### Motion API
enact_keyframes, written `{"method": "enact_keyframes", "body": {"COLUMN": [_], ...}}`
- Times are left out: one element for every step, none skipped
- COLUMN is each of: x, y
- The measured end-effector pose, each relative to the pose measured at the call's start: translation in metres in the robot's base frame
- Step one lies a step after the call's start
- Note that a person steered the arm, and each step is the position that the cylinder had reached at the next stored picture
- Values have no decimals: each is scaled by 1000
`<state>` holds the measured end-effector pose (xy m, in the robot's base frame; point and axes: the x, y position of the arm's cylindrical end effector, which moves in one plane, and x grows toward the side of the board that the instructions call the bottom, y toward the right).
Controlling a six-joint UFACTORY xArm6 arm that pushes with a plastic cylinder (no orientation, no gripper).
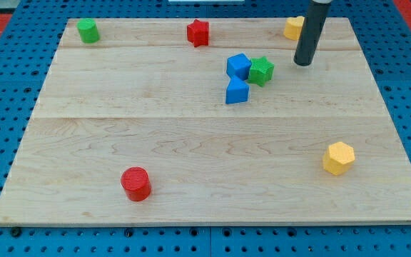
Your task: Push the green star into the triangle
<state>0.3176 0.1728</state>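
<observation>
Left of my tip [303, 63], and slightly toward the view's bottom, stands the green star [261, 71], close by but not touching. My tip carries no jaws and holds nothing; it is a bare rod end resting at table height.

The green star touches the upper blue block [238, 66] on its far side. The lower blue block [237, 91], probably the triangle though its outline is hard to read at this angle, sits just beyond and below the star.

Risks:
- A straight leftward push likely drives the star into the upper blue block and shoves both away together, missing the target.
- An off-centre contact on a star point can spin the block and let it slip off the rod.
- A push aimed too low may knock the lower blue block away before the star meets it.

Materials: the blocks look like ribbed moulded plastic with flat tops; the board [191, 164] is pale, smooth wood with fine grain, so blocks should slide easily. The rod is dark, matte and cylindrical. A yellow block [293, 28] sits just behind my tip.
</observation>
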Motion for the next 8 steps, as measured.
{"method": "enact_keyframes", "body": {"x": [0, 0, -14, 3, 38, 39, 27, 47], "y": [-6, -7, -7, -80, -105, -101, -92, -88]}}
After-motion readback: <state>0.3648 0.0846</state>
